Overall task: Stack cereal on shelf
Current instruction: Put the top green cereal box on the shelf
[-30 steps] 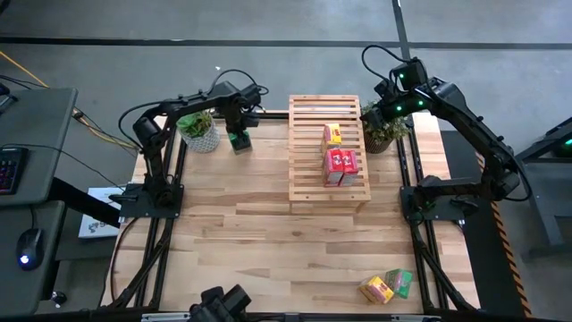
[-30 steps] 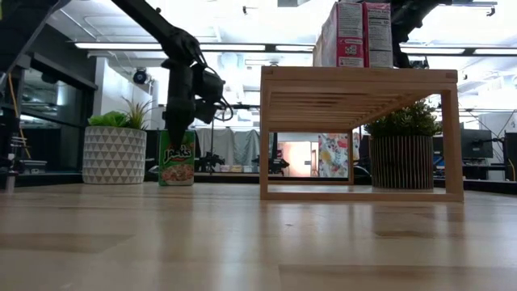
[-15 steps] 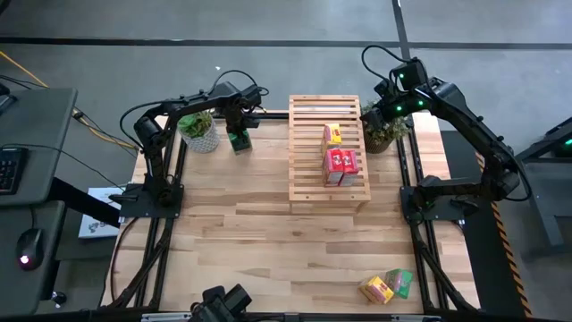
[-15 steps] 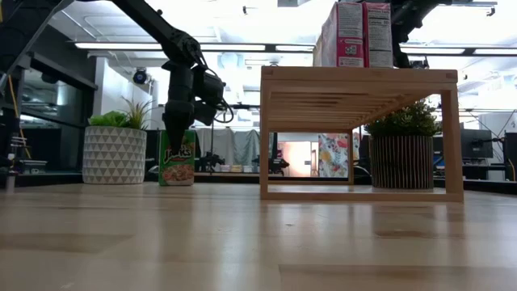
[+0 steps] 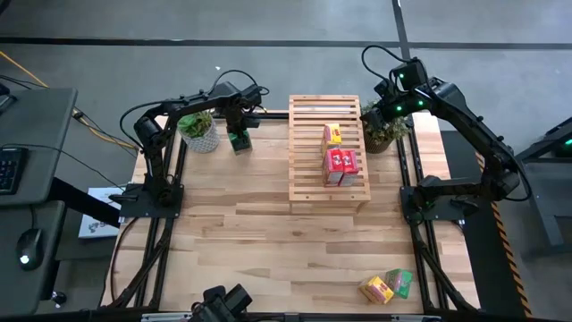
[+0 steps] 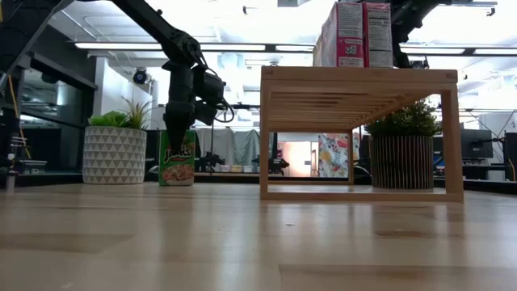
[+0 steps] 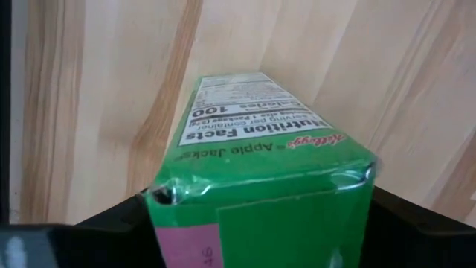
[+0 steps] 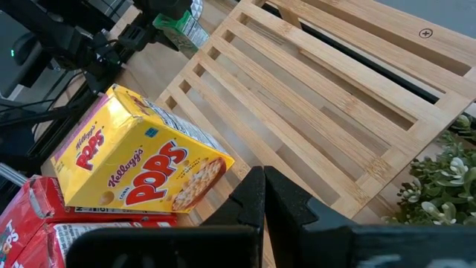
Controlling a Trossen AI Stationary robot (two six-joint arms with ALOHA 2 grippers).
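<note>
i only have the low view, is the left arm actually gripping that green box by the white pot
observer: Yes. In the left wrist view the left gripper has its fingers on both sides of the small green cardboard cereal box.
operator: how many boxes on the rack, i see two
observer: Three on the light slatted wooden rack: one yellow cardboard box and two red cardboard boxes side by side.
operator: and the right arm
observer: The right gripper is empty, fingers shut, above the rack near the yellow cardboard box.
</note>
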